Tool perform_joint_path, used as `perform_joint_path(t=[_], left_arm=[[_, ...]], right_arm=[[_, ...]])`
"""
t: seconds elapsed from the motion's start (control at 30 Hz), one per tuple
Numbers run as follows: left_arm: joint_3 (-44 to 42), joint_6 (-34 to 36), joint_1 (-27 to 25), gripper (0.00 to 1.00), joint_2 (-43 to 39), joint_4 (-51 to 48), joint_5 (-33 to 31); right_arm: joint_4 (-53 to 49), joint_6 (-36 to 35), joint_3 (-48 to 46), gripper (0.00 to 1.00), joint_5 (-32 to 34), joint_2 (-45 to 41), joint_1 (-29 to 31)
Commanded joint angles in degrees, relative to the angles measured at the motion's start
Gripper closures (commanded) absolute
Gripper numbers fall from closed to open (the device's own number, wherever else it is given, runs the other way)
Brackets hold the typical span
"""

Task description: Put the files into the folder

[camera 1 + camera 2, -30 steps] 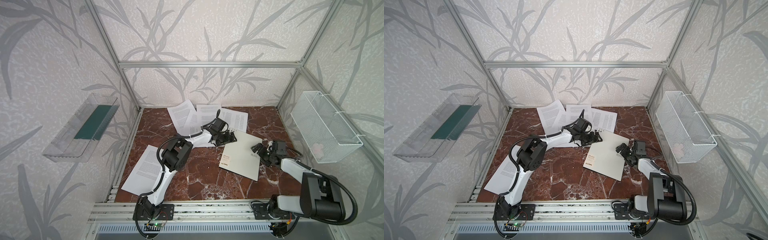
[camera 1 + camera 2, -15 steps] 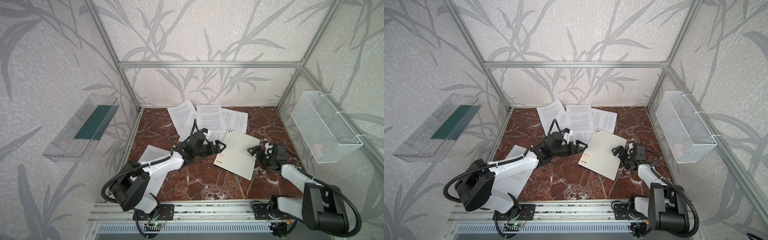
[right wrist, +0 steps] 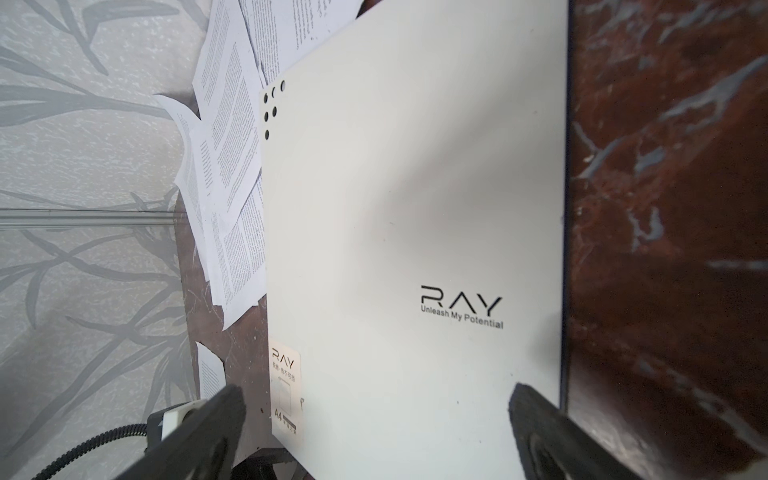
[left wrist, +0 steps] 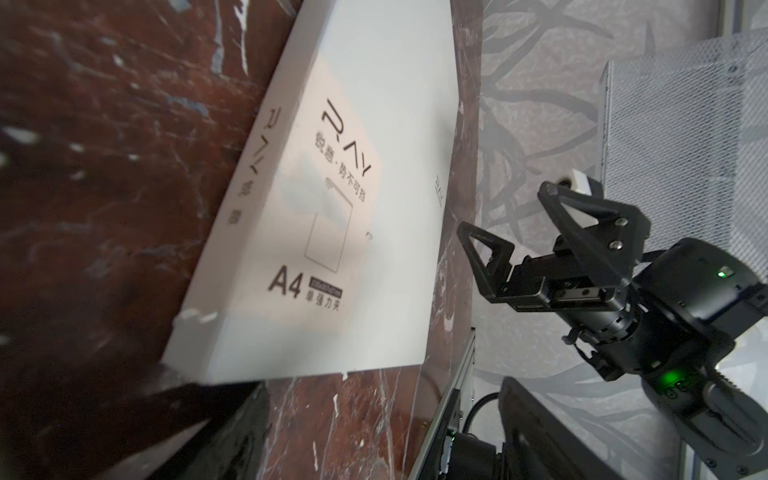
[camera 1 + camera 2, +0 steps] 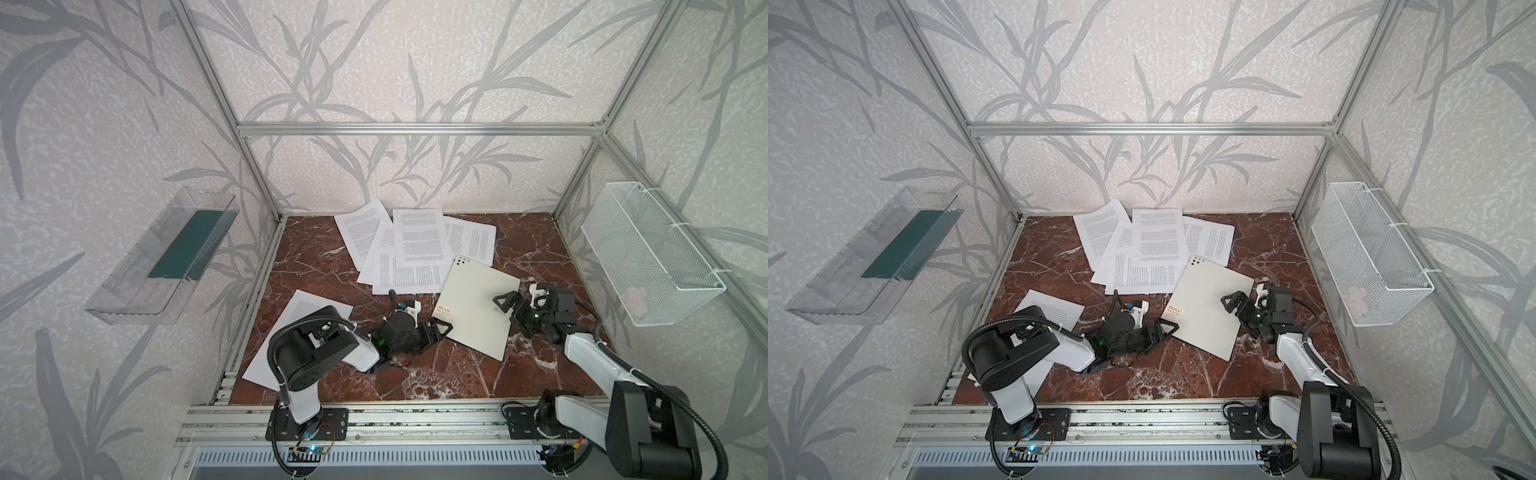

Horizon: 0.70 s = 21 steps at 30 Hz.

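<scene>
Folder [image 5: 473, 307] lies shut and flat on the red marble tabletop [image 5: 324, 257], right of centre. Its dotted far corner overlaps the fanned heap of printed sheets [image 5: 419, 241] at the back — one more sheet [image 5: 303, 316] lies apart at the left, partly under the left arm. The left gripper [image 5: 441, 331] sits low at the folder's near-left corner, fingers spread. The right gripper [image 5: 510, 309] hangs over the folder's right edge, jaws wide, holding nothing.

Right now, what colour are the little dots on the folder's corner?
Black dots on the off-white folder, clearest in the right wrist view.
</scene>
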Motion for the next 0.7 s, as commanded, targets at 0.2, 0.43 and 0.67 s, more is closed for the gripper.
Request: perform_joint_path(t=[0.2,0.43,0.67], left_arm=[[0.42,-4.04,-0.40,0.16,5.34,15.16,-2.92],[1.85,-5.34,-0.42,0.26,10.79,21.29,-4.00],[2.59,-5.62,-0.41,0.45,12.01,22.82,-6.01]], right_arm=[[2.16,-0.69,-1.34,0.00,-2.81,0.73,0.16],[1.81,-1.04,-1.52,0.00,-3.08,-0.21,0.18],[1.74,-1.21,-1.60,0.00,-3.52,-0.98,0.16]])
